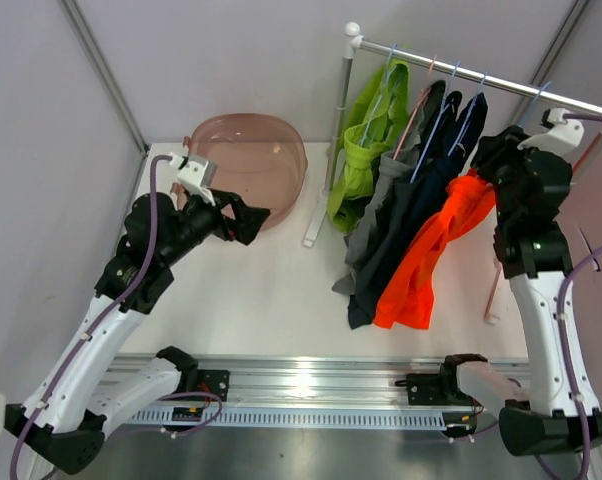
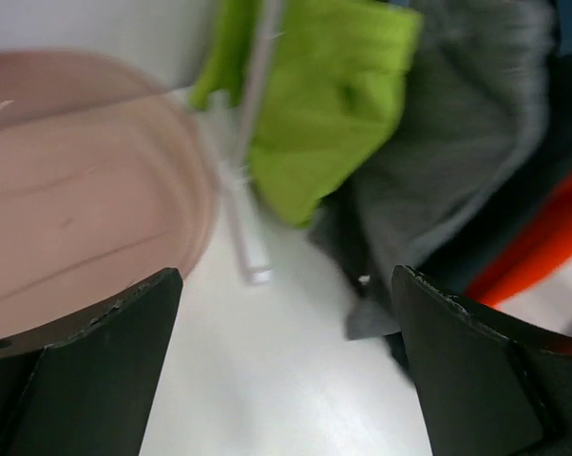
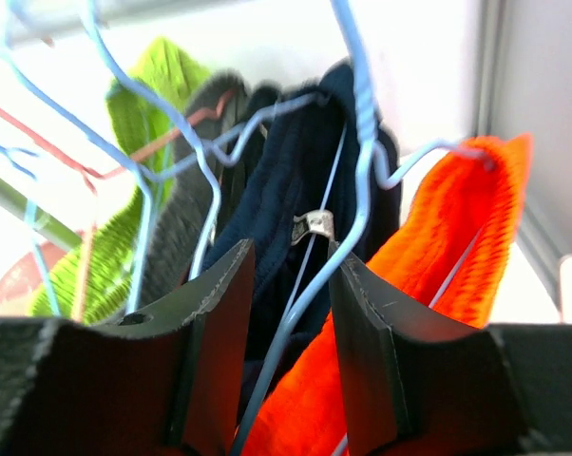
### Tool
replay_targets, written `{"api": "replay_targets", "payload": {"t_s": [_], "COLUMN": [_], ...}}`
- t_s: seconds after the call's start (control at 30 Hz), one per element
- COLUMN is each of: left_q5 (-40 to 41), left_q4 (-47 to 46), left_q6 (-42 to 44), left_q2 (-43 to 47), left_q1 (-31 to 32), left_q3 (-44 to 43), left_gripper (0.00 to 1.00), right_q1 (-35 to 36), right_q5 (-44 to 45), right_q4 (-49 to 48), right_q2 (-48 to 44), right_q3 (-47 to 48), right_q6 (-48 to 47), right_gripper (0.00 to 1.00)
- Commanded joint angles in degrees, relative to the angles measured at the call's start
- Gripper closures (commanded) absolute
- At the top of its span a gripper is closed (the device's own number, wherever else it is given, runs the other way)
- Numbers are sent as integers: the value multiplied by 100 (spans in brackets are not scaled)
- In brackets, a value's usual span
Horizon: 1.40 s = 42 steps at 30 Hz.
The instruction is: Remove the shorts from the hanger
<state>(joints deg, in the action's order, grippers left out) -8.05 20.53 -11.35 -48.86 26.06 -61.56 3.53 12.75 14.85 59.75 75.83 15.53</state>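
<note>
Five shorts (image 1: 411, 225) (lime green, grey, two navy, orange) hang crowded on the rail (image 1: 481, 74) above the surface (image 1: 261, 290). The raised right pincer (image 3: 294, 275) stands narrowly parted around a blue hanger (image 3: 362, 123); the left pincer (image 1: 251, 222) gapes wide beside a pink bowl (image 1: 271, 165).

pink bowl (image 2: 86, 190) blurred, orange shorts (image 2: 552, 228) edge-cropped
</note>
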Motion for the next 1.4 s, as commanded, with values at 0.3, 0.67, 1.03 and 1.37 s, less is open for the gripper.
{"api": "replay_targets", "payload": {"t_s": [0.3,0.67,1.03,1.37], "left_q5": [-1947,-935,-645,-935], "left_q4": [-2572,-2898,-2704,-2967], "left_q6": [36,450,529,257], "left_q2": [-1069,-3513,-4421,-4606], "left_q1": [3067,4451,4504,4530], "left_q3": [-232,-1673,-2580,-2361], "left_gripper": [1,1,1,54], "right_q1": [7,16,16,16], "right_q5": [-439,-836,-836,-730], "right_q4": [554,756,826,756], "right_q2": [-1193,-1483,-1738,-1677], "right_q3": [415,37,-271,-262], "right_q6": [336,662,618,618], "right_gripper": [100,100,100,100]}}
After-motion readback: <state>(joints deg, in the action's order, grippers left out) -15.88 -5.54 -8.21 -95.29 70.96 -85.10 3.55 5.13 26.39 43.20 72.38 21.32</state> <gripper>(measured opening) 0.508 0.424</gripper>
